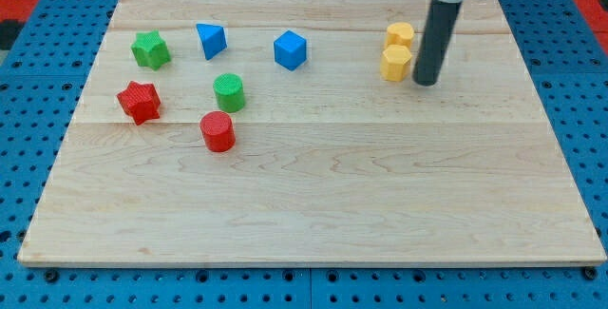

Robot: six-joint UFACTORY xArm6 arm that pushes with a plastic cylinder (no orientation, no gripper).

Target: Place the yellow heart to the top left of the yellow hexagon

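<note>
The yellow hexagon sits on the wooden board at the view's upper right. The yellow heart lies directly above it, touching or nearly touching it. My tip rests on the board just to the right of the hexagon, close to its right side and slightly below it. The dark rod rises from there toward the view's top edge.
At the view's left are a green star, a blue triangle, a red star, a green cylinder and a red cylinder. A blue cube sits top centre. Blue pegboard surrounds the board.
</note>
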